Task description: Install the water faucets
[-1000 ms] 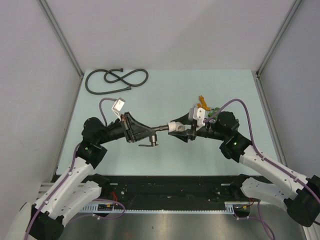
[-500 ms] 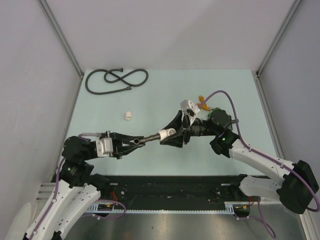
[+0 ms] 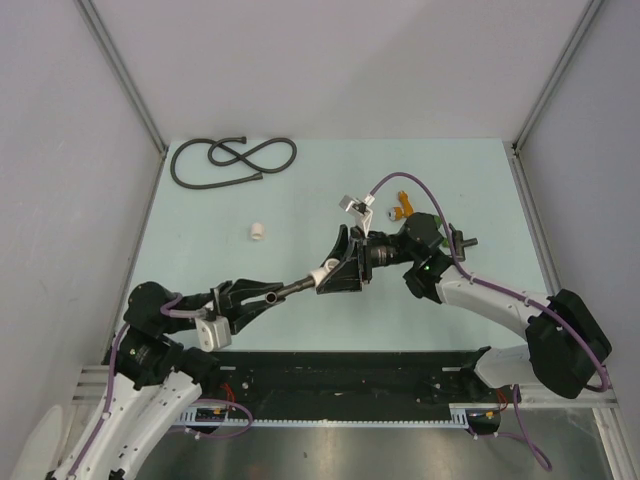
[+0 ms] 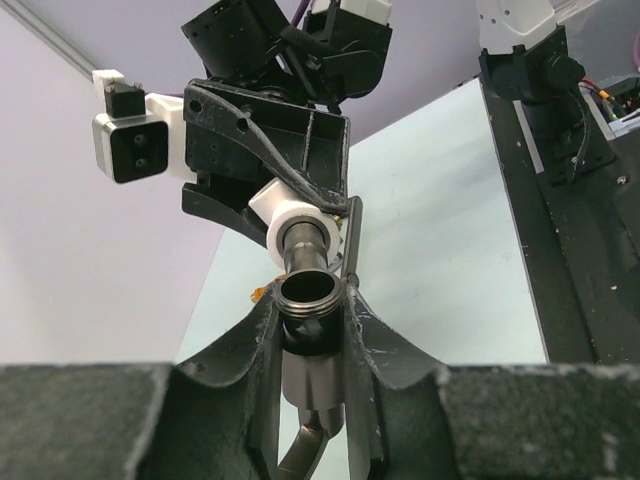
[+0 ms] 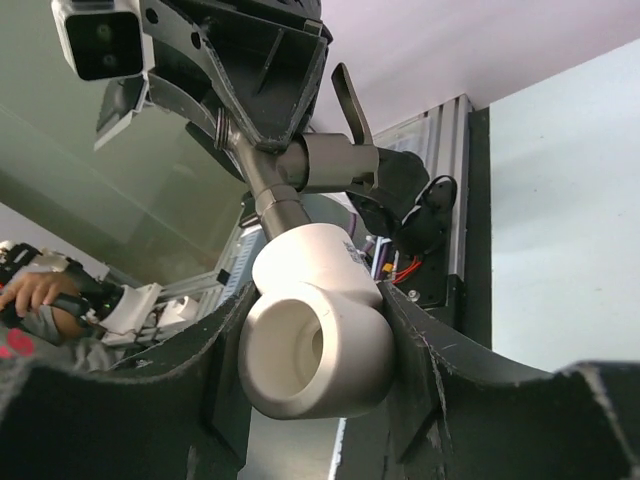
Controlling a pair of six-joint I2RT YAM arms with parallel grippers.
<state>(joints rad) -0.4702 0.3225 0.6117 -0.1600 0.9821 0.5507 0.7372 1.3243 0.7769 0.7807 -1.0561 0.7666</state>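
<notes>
Left gripper [image 3: 262, 294], seen from above, is clamped on the body of the long-piped faucet [image 3: 290, 287] and aims it away from its own base toward the right gripper [image 3: 330, 270]. That one is closed around a white elbow fitting [image 3: 321, 272]. Pipe tip and fitting meet between the two sets of fingers. I judge the arms hold the parts nose to nose, apparently lifted off the table [image 3: 200, 260], so they can be joined in the air. A loose white fitting [image 3: 258, 231] lies well beyond the left fingers, and the black hose [image 3: 232, 158] lies farther off by the table's far edge. Nothing sits beneath the joint. The black rail [image 3: 350, 365] runs along the table's near edge, well below the left gripper, so backing off looks clear.

From the left wrist, the fingers [image 4: 255, 350] press either side of the faucet body, whose threaded open end faces the camera. The pipe runs straight ahead into the white elbow, with the thin lever [image 4: 350, 240] below it. Holding the body leaves the whole pipe free to enter.

From the right wrist, both fingers hug the elbow's sides, with its open socket toward the camera. The faucet pipe enters the elbow's far end, and the lever stands up beyond it. How deep the pipe sits is hidden inside the fitting.
</notes>
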